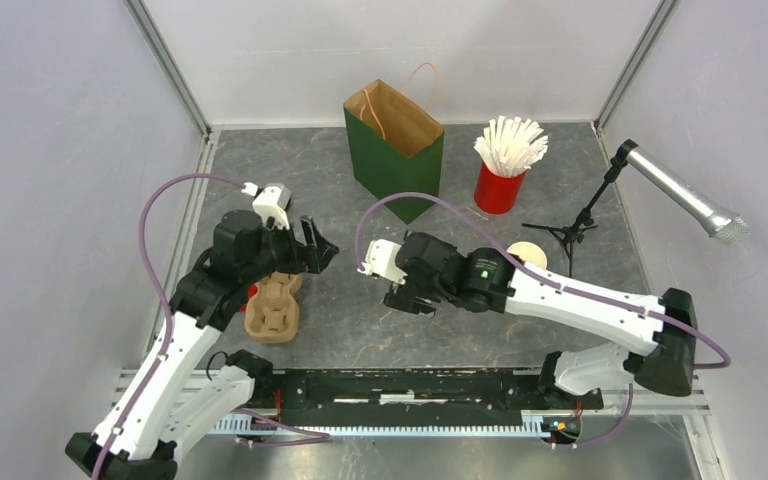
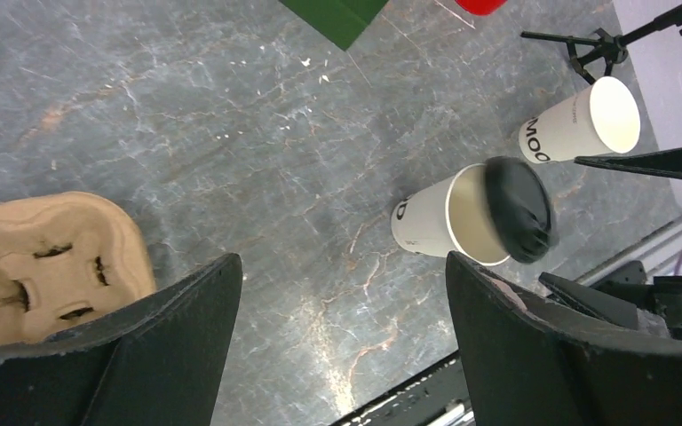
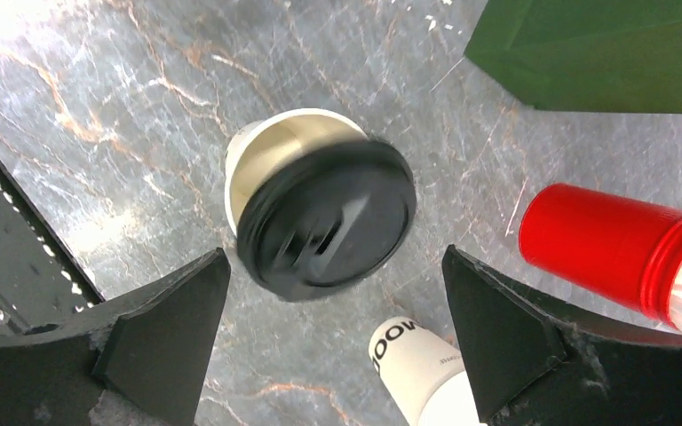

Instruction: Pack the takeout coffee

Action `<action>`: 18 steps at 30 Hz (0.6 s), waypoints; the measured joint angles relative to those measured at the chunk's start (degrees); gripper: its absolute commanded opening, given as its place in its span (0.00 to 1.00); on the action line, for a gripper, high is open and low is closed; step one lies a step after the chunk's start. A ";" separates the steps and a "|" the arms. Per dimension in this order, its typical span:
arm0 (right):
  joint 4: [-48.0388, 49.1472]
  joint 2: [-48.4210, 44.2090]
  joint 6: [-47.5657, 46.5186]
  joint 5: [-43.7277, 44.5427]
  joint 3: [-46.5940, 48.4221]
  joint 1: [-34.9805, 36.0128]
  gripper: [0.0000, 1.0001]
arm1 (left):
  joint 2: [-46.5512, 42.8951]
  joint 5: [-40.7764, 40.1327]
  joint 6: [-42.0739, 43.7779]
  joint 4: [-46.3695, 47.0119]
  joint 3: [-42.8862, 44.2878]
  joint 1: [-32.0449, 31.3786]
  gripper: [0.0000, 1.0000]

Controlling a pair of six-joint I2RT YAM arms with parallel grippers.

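Top external view gives us the broad picture: the green bag (image 1: 393,150) stands upright at the back of the table (image 1: 350,335) with nothing of the coffee visibly in it. The pulp carrier (image 1: 272,310) lies near the left arm with no cup in its wells. So we judge the packing barely begun.

Left wrist view shows both cups upright on the table, well apart from the bag. The nearer cup (image 2: 422,222) has a black lid (image 2: 519,209) askew in mid-air just above its rim, tan inside showing, not pressed home. The farther cup (image 2: 577,124) is uncovered, and we see no second lid. As we read it, what remains is to seat that lid, cover the other cup and get both packed.

The right pincer (image 3: 336,251) hangs directly above the nearer cup. Its jaws are spread wide, with its fingers (image 3: 160,346) on either side of the lid and touching nothing. The left pincer (image 2: 342,262) is just as wide and empty, over bare table between carrier and cups.
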 measured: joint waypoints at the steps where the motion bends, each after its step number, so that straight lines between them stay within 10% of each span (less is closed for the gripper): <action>1: -1.40 1.11 -0.04 -0.02 0.87 -0.09 0.97 | -1.36 -0.76 0.39 -0.02 -0.59 0.00 0.90; 18: -7.93 8.09 0.07 -2.21 6.10 -3.80 0.93 | -3.34 -2.47 3.21 0.44 -3.02 0.00 0.80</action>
